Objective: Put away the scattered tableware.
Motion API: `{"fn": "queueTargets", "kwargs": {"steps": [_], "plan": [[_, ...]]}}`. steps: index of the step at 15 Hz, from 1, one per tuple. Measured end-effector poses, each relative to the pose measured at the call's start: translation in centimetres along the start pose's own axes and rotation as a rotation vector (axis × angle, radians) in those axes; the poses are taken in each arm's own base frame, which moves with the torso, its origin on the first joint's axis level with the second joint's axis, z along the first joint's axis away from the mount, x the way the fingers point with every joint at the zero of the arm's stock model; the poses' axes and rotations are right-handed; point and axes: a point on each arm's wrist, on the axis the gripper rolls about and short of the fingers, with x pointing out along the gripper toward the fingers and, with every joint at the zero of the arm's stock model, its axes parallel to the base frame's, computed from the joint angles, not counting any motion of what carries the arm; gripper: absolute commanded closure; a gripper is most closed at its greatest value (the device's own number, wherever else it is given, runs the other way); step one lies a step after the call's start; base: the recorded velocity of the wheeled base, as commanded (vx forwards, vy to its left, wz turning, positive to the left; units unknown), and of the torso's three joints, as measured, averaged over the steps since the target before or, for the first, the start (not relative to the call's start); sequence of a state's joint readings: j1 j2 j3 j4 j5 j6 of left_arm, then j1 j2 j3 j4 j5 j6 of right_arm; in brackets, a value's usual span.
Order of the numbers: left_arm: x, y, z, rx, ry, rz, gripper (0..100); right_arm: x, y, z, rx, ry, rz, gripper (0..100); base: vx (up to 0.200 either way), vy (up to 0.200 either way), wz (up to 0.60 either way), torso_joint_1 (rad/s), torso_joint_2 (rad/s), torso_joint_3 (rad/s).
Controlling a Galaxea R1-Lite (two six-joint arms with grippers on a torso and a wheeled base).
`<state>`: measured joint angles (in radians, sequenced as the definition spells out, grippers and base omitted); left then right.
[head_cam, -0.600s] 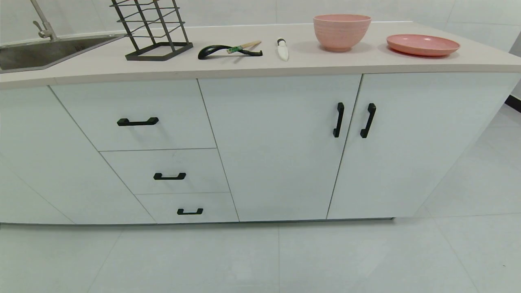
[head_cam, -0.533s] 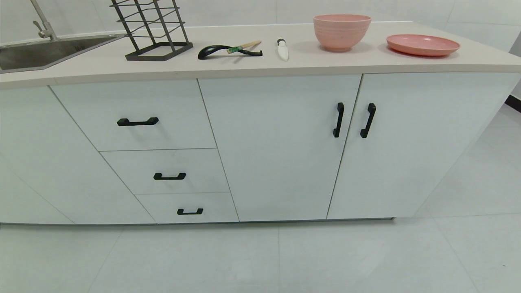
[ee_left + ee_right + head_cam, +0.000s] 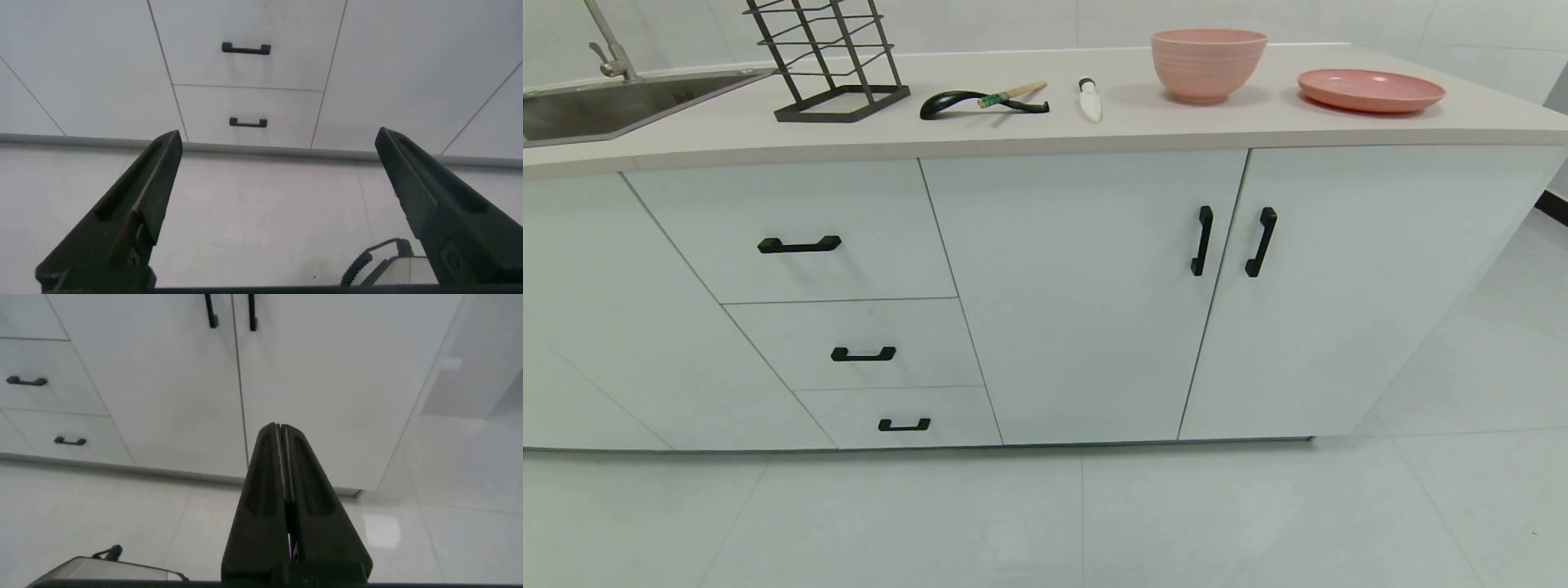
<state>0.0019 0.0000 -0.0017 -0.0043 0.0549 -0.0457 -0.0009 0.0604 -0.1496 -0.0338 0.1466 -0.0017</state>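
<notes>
Spanning the head view, a white cabinet carries the pale desk, with three drawers stacked on its left and two doors whose black handles meet on its right. A steel sink is set into the desk's far left end; the part of the basin that shows is bare metal. Just right of it stands a black wire rack, upright.

The left gripper hangs low over the floor before the lower drawers, its fingers spread wide with nothing between them. The right gripper hangs over the floor before the doors, its fingers pressed together on nothing.

The tableware lies along the desk. A pink bowl stands upright right of centre, and its inside cannot be made out from here. A pink plate lies flat beside it, nearer the right end. Between rack and bowl lie a black spoon with chopsticks crossing its handle, and apart from them a small white knife.
</notes>
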Motion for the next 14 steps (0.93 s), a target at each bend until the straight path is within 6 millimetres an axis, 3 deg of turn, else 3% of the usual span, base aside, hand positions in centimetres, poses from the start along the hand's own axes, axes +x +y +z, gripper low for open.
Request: {"fn": "queueTargets", "kwargs": {"steps": [4, 8, 10, 12, 13, 14], "plan": [[0.0, 0.0, 0.0, -0.001, 0.0, 0.0, 0, 2.9, -0.4, 4.6, 0.009, 0.061, 0.04, 100, 0.0, 0.0, 0.0, 0.0, 0.0, 0.0], [0.0, -0.1, 0.0, 0.065, 0.001, -0.03, 0, 8.8, -1.1, 7.7, -0.026, -0.031, 0.07, 100, 0.0, 0.0, 0.0, 0.0, 0.0, 0.0], [0.0, -0.1, 0.0, 0.058, 0.002, -0.034, 0, 11.7, -1.5, 7.6, -0.073, -0.093, 0.096, 100, 0.0, 0.0, 0.0, 0.0, 0.0, 0.0], [0.0, -0.1, 0.0, 0.015, 0.002, -0.034, 0, 13.7, -1.6, 5.7, -0.102, -0.021, 0.14, 100, 0.0, 0.0, 0.0, 0.0, 0.0, 0.0], [0.0, -0.1, 0.0, 0.017, 0.003, -0.033, 0, 14.5, -1.7, 5.0, -0.109, 0.022, 0.158, 0, 0.0, 0.0, 0.0, 0.0, 0.0, 0.0], [0.0, -0.1, 0.0, 0.017, 0.003, -0.034, 0, 15.1, -1.8, 4.3, -0.115, 0.058, 0.171, 0, 0.0, 0.0, 0.0, 0.0, 0.0, 0.0]]}}
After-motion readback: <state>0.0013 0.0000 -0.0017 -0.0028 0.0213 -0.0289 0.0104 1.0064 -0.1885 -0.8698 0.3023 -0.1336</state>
